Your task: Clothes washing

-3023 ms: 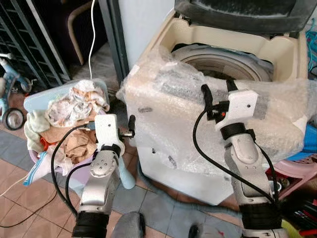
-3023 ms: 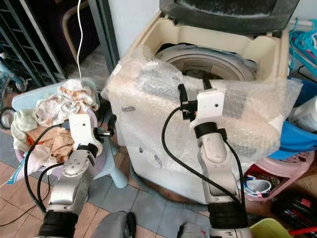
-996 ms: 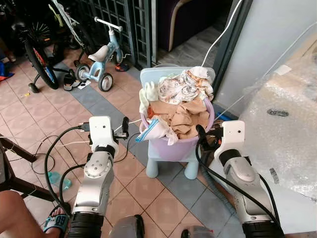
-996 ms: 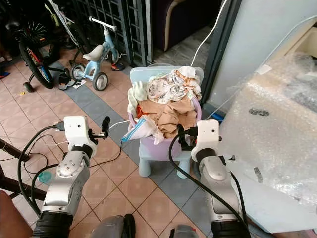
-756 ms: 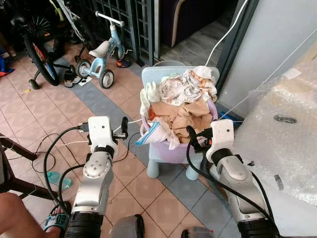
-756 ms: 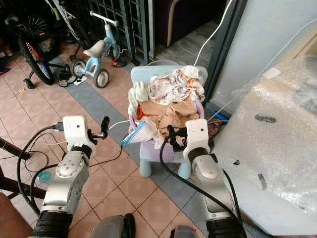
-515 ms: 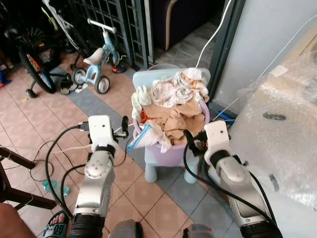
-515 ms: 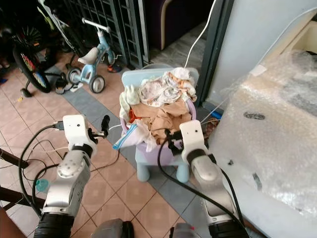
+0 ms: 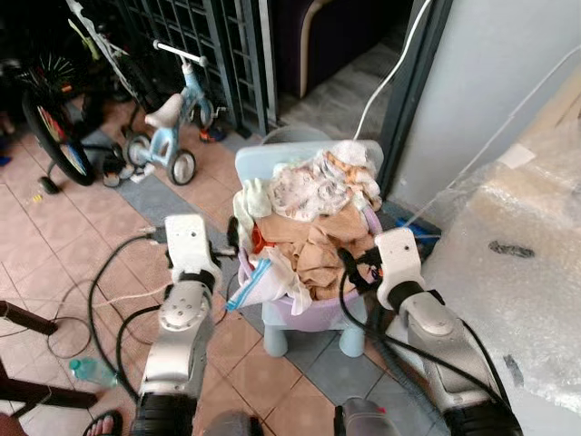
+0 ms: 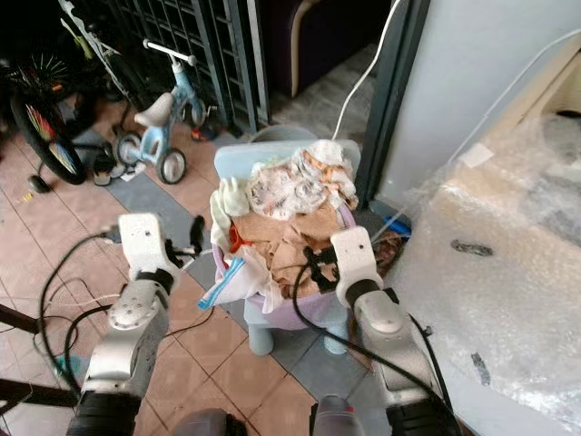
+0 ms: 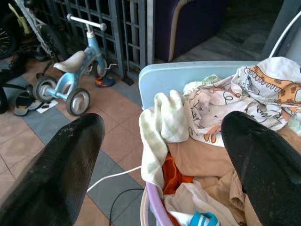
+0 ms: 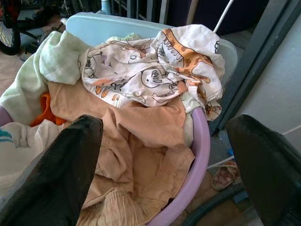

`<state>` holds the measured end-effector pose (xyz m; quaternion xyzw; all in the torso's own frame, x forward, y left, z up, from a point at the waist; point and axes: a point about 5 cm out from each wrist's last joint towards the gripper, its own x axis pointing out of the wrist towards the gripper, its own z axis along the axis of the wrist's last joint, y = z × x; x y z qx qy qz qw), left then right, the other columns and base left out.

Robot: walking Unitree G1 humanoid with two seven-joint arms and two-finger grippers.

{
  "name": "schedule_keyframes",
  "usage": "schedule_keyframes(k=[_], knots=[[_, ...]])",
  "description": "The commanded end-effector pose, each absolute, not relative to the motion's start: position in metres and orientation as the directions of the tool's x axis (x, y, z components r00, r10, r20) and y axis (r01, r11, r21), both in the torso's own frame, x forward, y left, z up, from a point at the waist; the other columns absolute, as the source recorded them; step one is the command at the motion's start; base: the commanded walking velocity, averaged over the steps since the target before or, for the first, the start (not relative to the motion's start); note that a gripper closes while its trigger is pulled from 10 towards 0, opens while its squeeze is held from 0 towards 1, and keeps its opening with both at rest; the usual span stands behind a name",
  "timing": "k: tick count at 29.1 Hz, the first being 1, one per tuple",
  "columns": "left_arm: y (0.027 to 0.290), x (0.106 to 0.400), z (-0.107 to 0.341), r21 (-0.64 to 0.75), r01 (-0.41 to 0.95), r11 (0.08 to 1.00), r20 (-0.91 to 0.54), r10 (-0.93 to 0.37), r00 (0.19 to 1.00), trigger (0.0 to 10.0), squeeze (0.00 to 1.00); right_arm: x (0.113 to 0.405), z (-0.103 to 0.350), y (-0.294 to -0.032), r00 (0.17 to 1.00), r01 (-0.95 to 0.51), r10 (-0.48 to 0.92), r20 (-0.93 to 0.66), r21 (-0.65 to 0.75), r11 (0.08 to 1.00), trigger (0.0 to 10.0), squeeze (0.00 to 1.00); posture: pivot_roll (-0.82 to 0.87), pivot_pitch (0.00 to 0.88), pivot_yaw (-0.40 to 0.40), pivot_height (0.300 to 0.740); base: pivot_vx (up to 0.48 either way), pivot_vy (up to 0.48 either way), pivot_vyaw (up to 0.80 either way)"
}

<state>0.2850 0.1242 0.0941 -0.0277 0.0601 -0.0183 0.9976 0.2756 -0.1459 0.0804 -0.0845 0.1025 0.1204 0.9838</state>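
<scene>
1. Two hands flank the purple basin (image 12: 195, 155): the right hand (image 9: 360, 269) sits at its washer-side rim with black fingers (image 12: 61, 179) spread wide over the laundry, and the left hand (image 9: 229, 247) hangs just beside the opposite rim, also spread, gripping nothing.
2. Heaped above the basin's rim, the clothes are a tan garment (image 12: 141, 141) in the middle, a white cartoon-print cloth (image 12: 155, 70) on top toward the back, and a pale green towel (image 11: 162, 120) draped over the side nearest the left hand, with something orange (image 11: 175, 172) tucked under it.
3. Under the basin stands a small light-blue chair (image 9: 304, 318), whose backrest rises behind the pile.
4. Beyond the basin on the right hand's side stands the bubble-wrapped washer (image 9: 517, 272); on the other side, well apart, a child's tricycle (image 9: 168, 136) is parked by the grille.
5. Judging by the pose, the step is picking a garment. Lower the right hand onto the tan cloth's raised folds, close on fabric only, clear of the rim, and lift straight up so the chair does not tip.
</scene>
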Motion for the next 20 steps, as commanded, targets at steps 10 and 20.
schedule_keyframes(k=[10,20], knots=[[0.144,0.277,0.092,-0.004,-0.033,0.999,-0.164,0.032,0.986,10.0,0.0,0.284,0.063,-0.137,0.908,-0.306,0.241,-0.342,-0.152,0.94,10.0,0.0,0.03,0.13,0.045,0.74,0.123,0.0,0.0],[0.158,0.255,0.086,0.035,-0.052,0.998,-0.24,0.059,0.969,10.0,0.0,0.299,0.044,-0.133,0.854,-0.317,0.206,-0.477,-0.165,0.934,10.0,0.0,0.11,0.174,0.023,0.74,0.0,0.0,0.0]])
